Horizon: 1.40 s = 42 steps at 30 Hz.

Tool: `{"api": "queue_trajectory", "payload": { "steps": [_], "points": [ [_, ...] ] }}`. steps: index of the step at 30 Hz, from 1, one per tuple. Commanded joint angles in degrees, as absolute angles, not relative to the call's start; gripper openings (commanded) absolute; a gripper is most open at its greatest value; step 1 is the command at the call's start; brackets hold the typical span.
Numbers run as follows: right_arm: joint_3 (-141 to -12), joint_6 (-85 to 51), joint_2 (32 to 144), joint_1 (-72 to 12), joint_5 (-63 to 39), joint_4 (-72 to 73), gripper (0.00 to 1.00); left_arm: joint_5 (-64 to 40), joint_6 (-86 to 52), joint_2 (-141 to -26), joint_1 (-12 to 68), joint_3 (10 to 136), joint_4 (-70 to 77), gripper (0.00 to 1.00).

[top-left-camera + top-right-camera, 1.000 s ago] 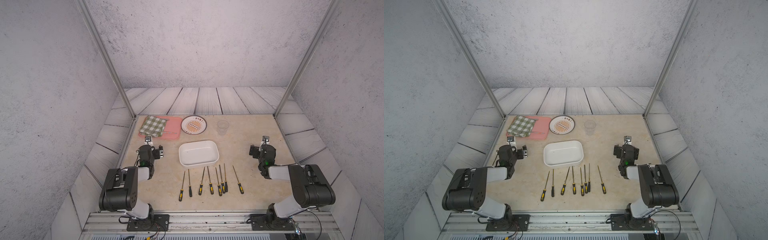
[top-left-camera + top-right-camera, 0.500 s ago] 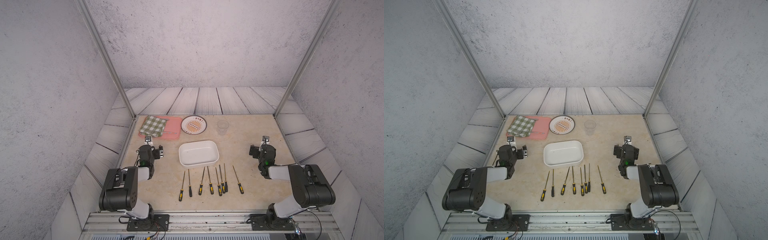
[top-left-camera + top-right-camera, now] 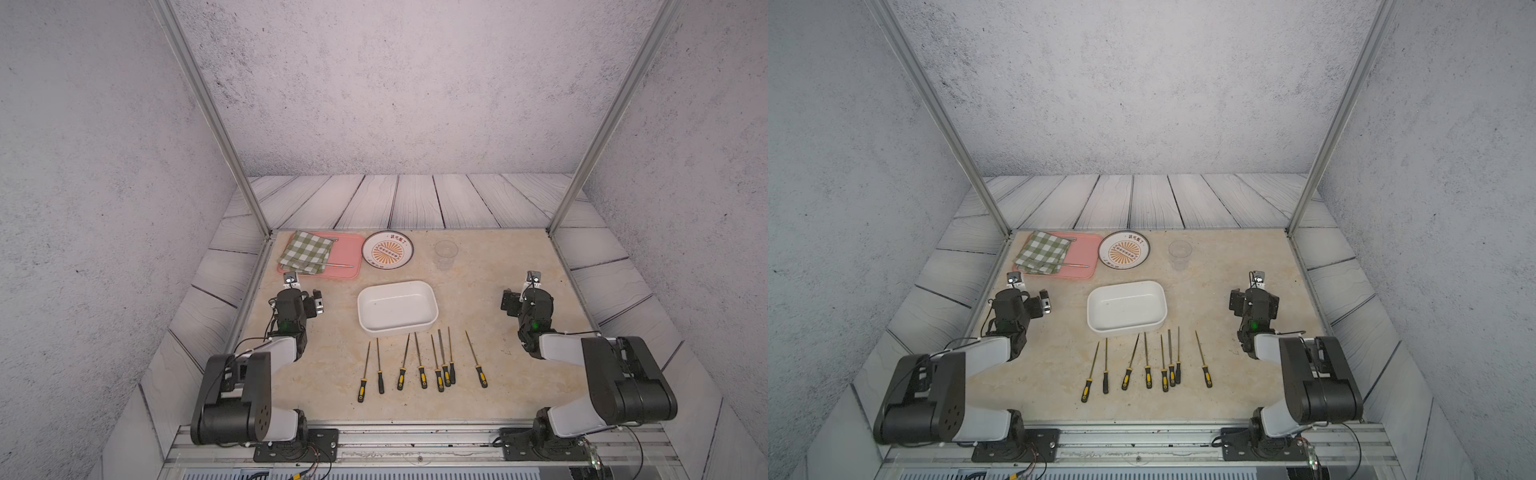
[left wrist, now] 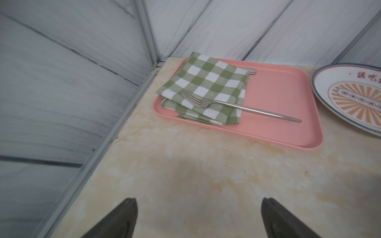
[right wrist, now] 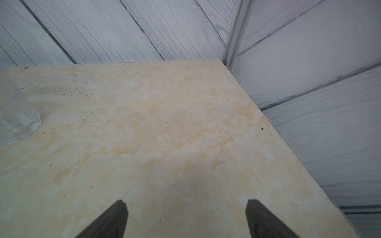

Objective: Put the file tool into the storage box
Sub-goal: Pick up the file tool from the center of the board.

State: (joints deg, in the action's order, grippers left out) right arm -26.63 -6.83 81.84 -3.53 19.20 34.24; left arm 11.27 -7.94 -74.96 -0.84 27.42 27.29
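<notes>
White box (image 3: pixel 397 309) sits empty just behind the files (image 3: pixel 422 374), their handles pointing toward me for easy picking, I judge; left gripper (image 4: pixel 198 206) and right gripper (image 5: pixel 185 204) gape, holding nothing.

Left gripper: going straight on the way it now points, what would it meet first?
Probably the near rim of the flat pink plastic tray, where the folded green-checked cloth lies; only beige marbled tabletop separates it from the open left gripper. If pitched downward, it may touch tabletop first.
</notes>
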Motion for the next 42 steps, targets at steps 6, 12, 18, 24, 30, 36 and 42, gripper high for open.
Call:
{"api": "queue_trajectory", "payload": {
  "steps": [6, 12, 18, 24, 30, 36, 42],
  "points": [
    [-41.15, -23.49, 64.02, -3.84, 6.76, -9.73, 0.94, 8.33, -29.23, -55.65, -0.44, 35.51, -6.81, 1.0],
    [-40.25, -28.21, 62.34, -4.23, -10.51, -24.95, 0.9, 0.43, -34.08, -52.07, 2.09, 40.06, -21.38, 0.98],
    [-32.07, -34.2, 56.66, -6.75, -18.62, -27.08, 0.85, -9.17, -34.88, -42.59, 6.82, 34.51, -19.03, 0.98],
    [-29.07, -34.0, 48.42, -11.6, -11.44, -36.74, 0.83, -8.54, -35.36, -44.04, 11.44, 34.3, -23.02, 0.98],
    [-28.91, -36.17, 46.15, -17.56, -8.77, -39.53, 0.77, -5.57, -33.93, -51.33, 16.87, 38.59, -25.72, 0.99],
    [-32.14, -36.75, 53.98, -26.27, -2.11, -39.47, 0.74, -4.2, -34.66, -55.33, 20.64, 40.08, -25.17, 0.98],
    [-33.15, -37.59, 61.24, -31.8, 1.49, -38.71, 0.64, -3.88, -36.28, -55.46, 23.76, 38.15, -22.02, 0.98]
  ]
}}
